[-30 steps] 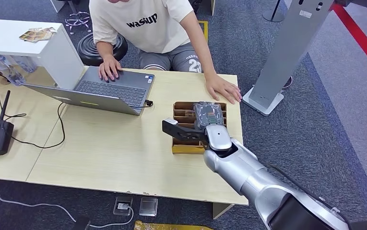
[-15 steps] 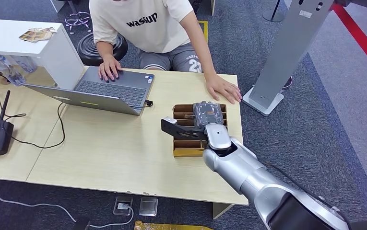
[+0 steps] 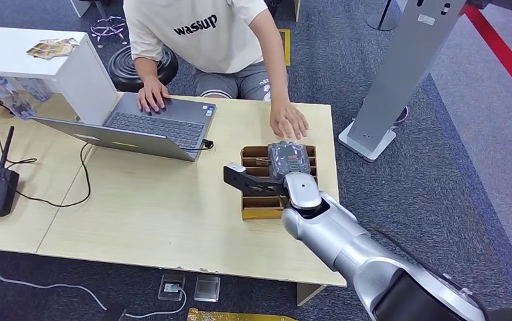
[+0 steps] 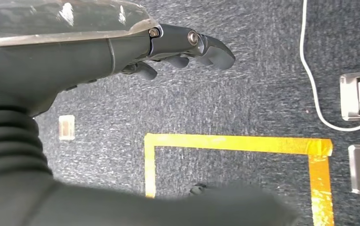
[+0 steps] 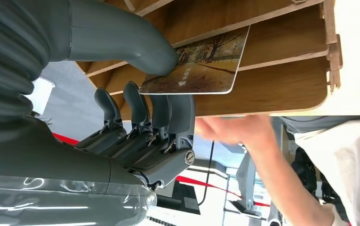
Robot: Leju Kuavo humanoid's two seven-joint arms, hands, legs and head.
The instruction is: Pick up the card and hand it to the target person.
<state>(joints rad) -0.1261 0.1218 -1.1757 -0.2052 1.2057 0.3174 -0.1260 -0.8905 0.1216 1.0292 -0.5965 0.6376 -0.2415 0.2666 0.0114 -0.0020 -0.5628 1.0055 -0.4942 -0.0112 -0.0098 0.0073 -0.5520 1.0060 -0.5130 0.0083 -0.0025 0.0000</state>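
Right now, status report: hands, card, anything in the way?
Right hand pinches card over the slotted wooden box. Left hand hangs empty above carpet. Person's hand reaches in just beyond the box.

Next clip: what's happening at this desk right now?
The robot's right hand pinches a picture-printed card between thumb and fingers over the slotted brown wooden card holder on the light wooden table. A seated person in a cream T-shirt has one hand on the grey laptop and the other hand reaching over the table just beyond the holder. The left hand hangs over the carpet, holding nothing.
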